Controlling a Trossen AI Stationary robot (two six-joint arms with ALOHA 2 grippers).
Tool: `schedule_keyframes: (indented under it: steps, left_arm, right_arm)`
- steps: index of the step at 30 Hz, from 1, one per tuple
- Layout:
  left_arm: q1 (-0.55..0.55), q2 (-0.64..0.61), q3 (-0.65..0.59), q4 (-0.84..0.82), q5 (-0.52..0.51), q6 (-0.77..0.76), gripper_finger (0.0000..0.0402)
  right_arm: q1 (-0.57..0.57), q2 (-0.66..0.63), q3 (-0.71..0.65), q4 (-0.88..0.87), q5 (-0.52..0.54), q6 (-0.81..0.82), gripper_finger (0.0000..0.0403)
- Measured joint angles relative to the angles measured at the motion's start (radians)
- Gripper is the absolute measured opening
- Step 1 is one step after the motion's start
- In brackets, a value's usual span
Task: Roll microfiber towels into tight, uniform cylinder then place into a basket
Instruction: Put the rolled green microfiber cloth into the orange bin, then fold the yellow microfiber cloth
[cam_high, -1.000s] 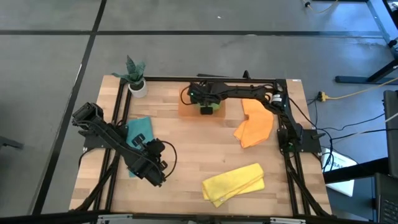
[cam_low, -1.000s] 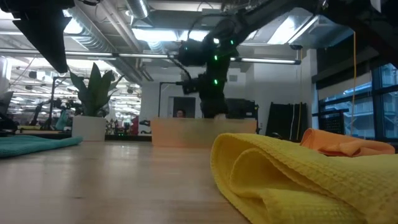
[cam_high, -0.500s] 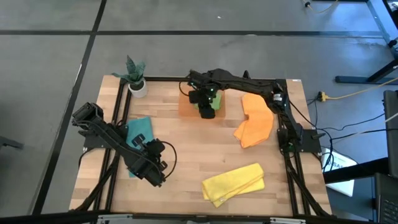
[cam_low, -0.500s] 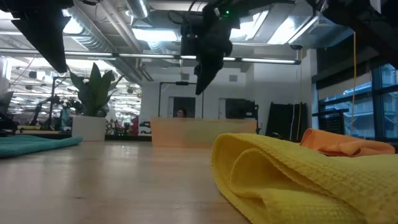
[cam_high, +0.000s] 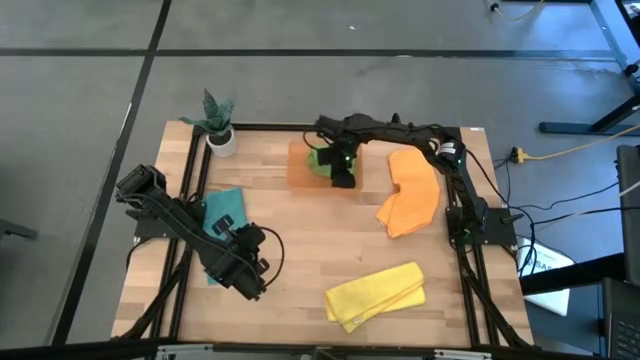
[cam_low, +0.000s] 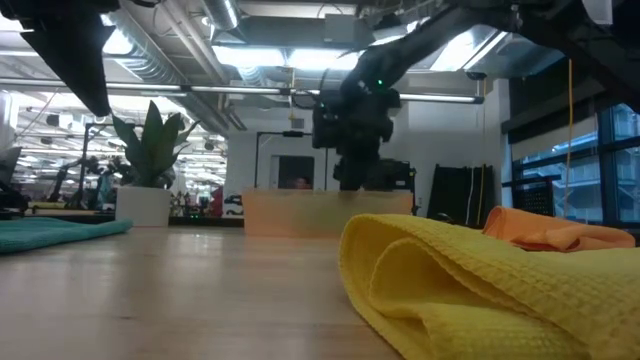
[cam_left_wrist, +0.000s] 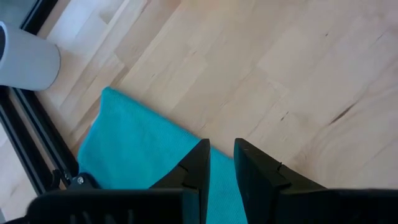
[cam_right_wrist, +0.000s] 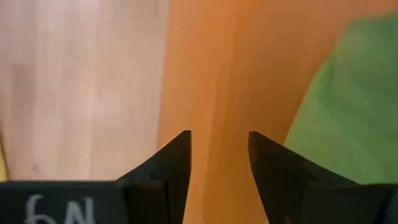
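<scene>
The right gripper (cam_high: 343, 178) has shifted over the basket toward its near side, its fingers parted and empty. The green towel (cam_high: 318, 158) stays in the basket (cam_high: 298, 168) by the tabletop's far edge, so that roll looks delivered. The left gripper (cam_high: 250, 287) waits near the left edge, narrowly parted, holding nothing, beside the teal towel (cam_high: 225, 210). The orange towel (cam_high: 410, 195) and yellow towel (cam_high: 376, 295) remain unrolled.
</scene>
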Motion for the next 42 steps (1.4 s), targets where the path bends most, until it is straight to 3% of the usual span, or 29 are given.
schedule_keyframes:
  steps: [8,14,22,29,42]
  left_arm:
    - [0.014,0.000,0.000,0.003,-0.017,0.000,0.0064]
    - [0.016,0.000,0.000,0.010,-0.017,-0.001,0.0064]
    - [0.016,0.000,0.000,0.012,-0.017,-0.003,0.0064]
    - [0.016,0.000,0.000,0.012,-0.017,-0.003,0.0064]
    - [0.013,0.000,0.000,0.012,-0.016,-0.010,0.0064]
  right_arm:
    - [0.000,0.000,-0.031,0.047,0.192,0.033,0.0159]
    - [-0.006,0.000,-0.031,0.067,0.263,0.059,0.0159]
    - [-0.008,0.000,-0.031,0.091,0.496,0.105,0.0159]
    - [0.003,0.000,-0.015,0.071,0.507,0.097,0.0159]
    - [0.043,-0.040,0.203,-0.078,0.542,0.141,0.0159]
